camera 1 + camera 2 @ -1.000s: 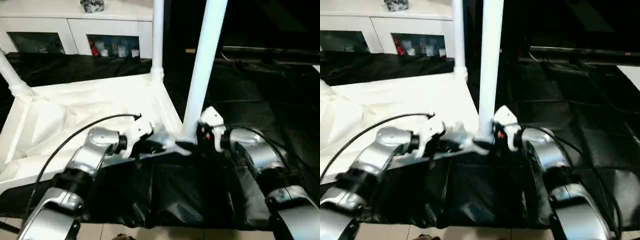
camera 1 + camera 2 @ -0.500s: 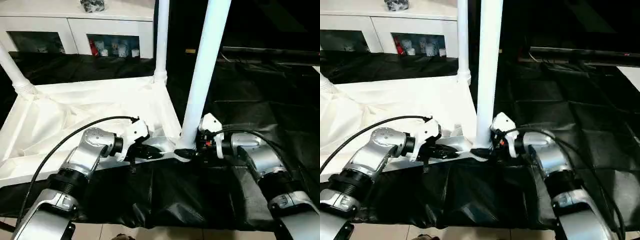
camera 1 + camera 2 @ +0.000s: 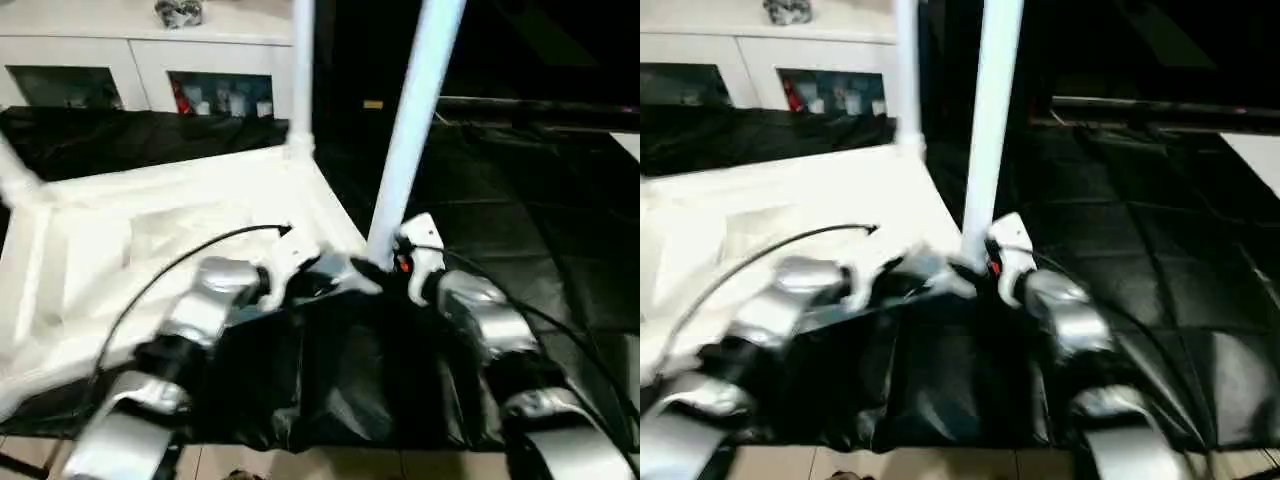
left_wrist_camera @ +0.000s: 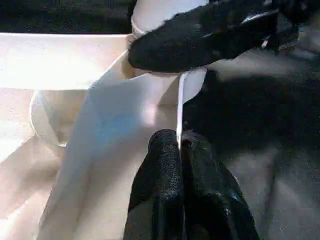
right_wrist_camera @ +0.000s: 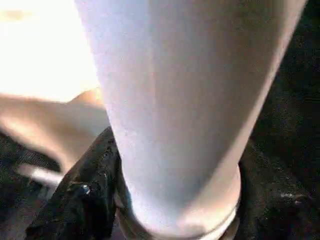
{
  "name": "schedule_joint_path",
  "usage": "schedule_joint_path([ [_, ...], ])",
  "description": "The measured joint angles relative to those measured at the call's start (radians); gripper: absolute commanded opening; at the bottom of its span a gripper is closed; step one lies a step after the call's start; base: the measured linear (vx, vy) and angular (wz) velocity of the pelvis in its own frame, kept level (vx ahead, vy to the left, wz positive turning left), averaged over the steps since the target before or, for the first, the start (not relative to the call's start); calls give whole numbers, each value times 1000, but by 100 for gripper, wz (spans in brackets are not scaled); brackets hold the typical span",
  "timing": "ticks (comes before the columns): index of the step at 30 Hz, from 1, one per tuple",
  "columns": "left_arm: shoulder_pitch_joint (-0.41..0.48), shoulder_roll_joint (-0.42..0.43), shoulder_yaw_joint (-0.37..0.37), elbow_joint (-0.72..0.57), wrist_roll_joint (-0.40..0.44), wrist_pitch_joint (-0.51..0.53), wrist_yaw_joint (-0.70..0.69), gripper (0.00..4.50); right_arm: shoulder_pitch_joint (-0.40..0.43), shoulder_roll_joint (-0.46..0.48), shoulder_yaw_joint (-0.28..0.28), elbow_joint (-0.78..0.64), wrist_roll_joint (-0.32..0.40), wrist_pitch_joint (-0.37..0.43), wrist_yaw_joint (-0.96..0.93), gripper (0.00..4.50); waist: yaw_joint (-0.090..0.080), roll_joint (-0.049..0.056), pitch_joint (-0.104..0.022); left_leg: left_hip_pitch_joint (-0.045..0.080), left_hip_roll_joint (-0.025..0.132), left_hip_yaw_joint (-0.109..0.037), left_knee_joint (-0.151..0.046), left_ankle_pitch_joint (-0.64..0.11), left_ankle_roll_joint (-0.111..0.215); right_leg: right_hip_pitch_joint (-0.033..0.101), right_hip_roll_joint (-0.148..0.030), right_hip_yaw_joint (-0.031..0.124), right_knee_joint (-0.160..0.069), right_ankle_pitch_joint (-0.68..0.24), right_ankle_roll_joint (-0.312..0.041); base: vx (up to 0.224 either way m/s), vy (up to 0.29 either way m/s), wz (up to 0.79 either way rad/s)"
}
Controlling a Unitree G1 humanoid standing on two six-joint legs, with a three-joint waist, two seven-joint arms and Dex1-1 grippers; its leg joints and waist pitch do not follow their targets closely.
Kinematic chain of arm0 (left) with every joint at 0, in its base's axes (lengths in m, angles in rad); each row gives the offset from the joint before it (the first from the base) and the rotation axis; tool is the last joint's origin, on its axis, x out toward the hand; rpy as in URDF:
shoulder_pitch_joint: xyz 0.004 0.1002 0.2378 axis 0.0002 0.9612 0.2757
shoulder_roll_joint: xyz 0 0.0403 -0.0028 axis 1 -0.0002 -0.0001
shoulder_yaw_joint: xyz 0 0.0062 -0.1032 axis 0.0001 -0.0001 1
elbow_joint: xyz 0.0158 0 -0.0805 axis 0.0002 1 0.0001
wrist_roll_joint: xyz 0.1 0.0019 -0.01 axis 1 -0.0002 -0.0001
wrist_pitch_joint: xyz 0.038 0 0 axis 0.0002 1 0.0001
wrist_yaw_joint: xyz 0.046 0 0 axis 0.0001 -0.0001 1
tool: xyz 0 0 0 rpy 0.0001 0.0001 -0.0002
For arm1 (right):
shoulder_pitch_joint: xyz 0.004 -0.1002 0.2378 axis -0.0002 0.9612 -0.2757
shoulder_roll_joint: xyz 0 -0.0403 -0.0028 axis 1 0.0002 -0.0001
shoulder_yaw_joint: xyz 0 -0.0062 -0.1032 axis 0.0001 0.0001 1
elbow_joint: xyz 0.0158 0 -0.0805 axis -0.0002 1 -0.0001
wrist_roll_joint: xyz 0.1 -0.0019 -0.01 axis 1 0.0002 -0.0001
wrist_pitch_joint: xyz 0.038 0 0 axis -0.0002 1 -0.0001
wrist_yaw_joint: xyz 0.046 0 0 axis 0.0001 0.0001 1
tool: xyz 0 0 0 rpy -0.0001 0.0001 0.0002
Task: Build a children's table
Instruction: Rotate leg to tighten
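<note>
Both grippers worked at the near corner of the upturned table top (image 3: 150,230). Left gripper (image 4: 180,145) was clenched on the thin edge of the corner socket (image 4: 150,95), its black fingers (image 4: 160,170) pressed together on that rim. Right gripper (image 5: 175,200) wrapped the base of the near leg (image 3: 410,130), with a finger (image 5: 80,195) on each side just above the socket.

Judging by this, assembly was well along: the top lay ribbed side up on the black sheet (image 3: 520,200), and 3 legs stood in view, the near one, the far-corner leg (image 3: 300,70) and a third (image 3: 15,175) at the left edge. Whether the near leg was fully seated, and whether a 4th was fitted, could not be told.
</note>
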State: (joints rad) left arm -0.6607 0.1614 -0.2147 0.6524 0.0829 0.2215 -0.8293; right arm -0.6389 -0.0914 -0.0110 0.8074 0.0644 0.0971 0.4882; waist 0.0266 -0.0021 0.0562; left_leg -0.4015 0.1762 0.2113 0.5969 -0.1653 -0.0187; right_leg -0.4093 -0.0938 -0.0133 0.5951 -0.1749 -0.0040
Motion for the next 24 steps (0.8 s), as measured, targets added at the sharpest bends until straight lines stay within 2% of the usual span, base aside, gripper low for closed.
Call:
schedule_joint_path([
  [5,-21,-34,4,34,13,-2,78,0,-48,52,-35,66,-19,-16,-151,269,0,2,-1,0,0,0,0,0,0,0,0,0,0,0,0,0,0,0],
  [6,-21,-34,5,34,13,-4,78,0,-48,53,-37,72,-19,-30,-152,304,1,2,-1,0,0,0,0,0,0,0,0,0,0,0,0,0,0,0],
  [8,-21,-32,6,34,13,-7,73,0,-48,54,-37,75,-18,-40,-151,339,1,3,-1,0,0,0,0,0,0,0,0,0,0,1,0,0,0,0],
  [15,-10,3,15,22,8,-31,7,0,-26,55,-44,41,9,-40,-58,393,-2,3,-1,0,2,0,-2,0,0,-1,1,-2,1,2,0,0,0,0],
  [18,11,34,10,-8,-6,-43,-50,0,16,16,-10,-14,10,-40,50,422,2,3,-1,0,2,0,-3,0,0,-2,1,-2,1,2,1,0,0,0],
  [24,36,83,-9,-51,-39,-51,-197,0,78,-109,71,-125,26,-16,321,422,17,4,0,-2,1,0,-3,0,0,0,0,-2,0,2,0,0,0,0],
])
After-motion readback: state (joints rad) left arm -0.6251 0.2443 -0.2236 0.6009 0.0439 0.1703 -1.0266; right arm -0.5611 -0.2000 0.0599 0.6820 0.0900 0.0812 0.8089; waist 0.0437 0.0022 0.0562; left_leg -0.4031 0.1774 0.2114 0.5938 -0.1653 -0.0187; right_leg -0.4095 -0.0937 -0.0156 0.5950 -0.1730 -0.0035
